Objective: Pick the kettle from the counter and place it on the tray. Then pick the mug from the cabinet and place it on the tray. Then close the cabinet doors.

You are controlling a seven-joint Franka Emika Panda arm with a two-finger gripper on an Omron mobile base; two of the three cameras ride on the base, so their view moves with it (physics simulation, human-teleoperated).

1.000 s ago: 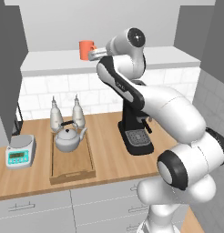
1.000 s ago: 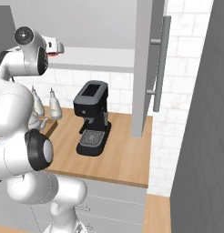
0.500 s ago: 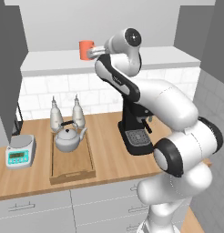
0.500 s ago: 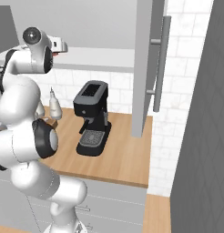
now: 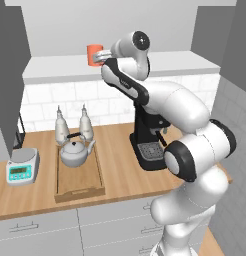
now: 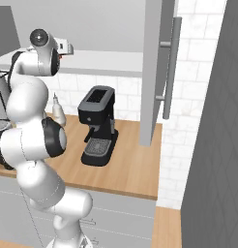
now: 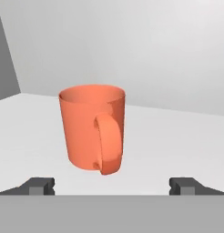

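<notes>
The orange-red mug [image 7: 92,129] stands upright on the pale cabinet shelf [image 5: 145,62], its loop handle turned towards the hand camera. My gripper [image 7: 111,186] is open, its fingertips [image 7: 38,185] spread wide just short of the mug, which sits slightly left of their middle. From the left base view, the gripper [image 5: 102,59] is right beside the mug [image 5: 93,53], at shelf height. The silver kettle [image 5: 75,152] rests on the far end of the wooden tray [image 5: 80,186] on the counter [image 5: 115,175]. Both cabinet doors [image 5: 10,75] stand open.
A black coffee machine [image 5: 150,145] stands on the counter under my arm. Two slim bottles [image 5: 61,127] stand behind the tray and a grey scale [image 5: 21,167] lies to its left. The open right door [image 6: 157,72] with its bar handle juts out beside the arm.
The hand has crept a little further left along the shelf towards the mug. The jaws have stayed wide open. Kettle and tray have not moved.
</notes>
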